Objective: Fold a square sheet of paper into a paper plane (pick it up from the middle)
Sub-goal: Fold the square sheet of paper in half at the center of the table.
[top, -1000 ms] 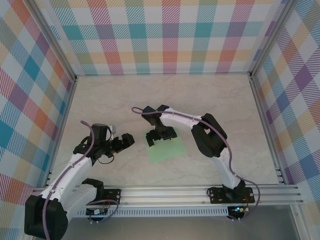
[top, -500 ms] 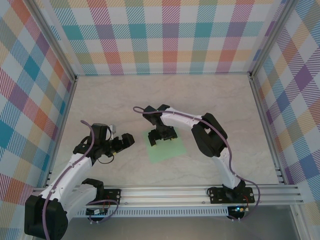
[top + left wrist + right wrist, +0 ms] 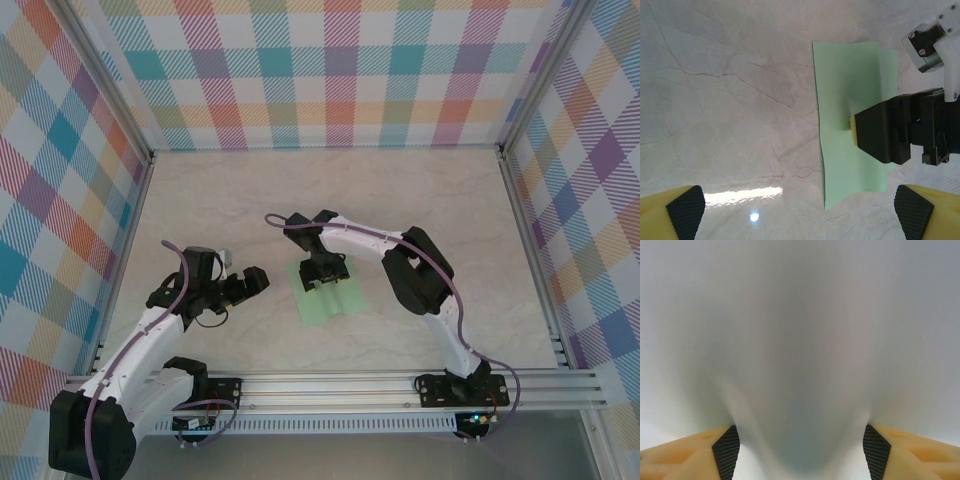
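The square sheet of paper (image 3: 333,300) is pale mint green and lies mid-table. My right gripper (image 3: 325,272) stands nose-down on its far part, fingers still apart, pads pressed on the sheet. In the right wrist view the sheet (image 3: 800,365) humps up in a blurred ridge between the two pads (image 3: 726,450). The left wrist view shows the sheet (image 3: 840,90) with the right gripper (image 3: 875,131) standing on it. My left gripper (image 3: 258,280) hovers open left of the sheet, holding nothing. A folded paper plane is out of view.
Checked walls (image 3: 330,70) close the table on three sides. An aluminium rail (image 3: 330,385) runs along the near edge by the arm bases. Bare marble tabletop (image 3: 250,190) surrounds the sheet.
The right gripper's fingers have drawn closer together on the sheet. The sheet has narrowed, its right edge pulled inward, and it has buckled upward. The left arm has not moved.
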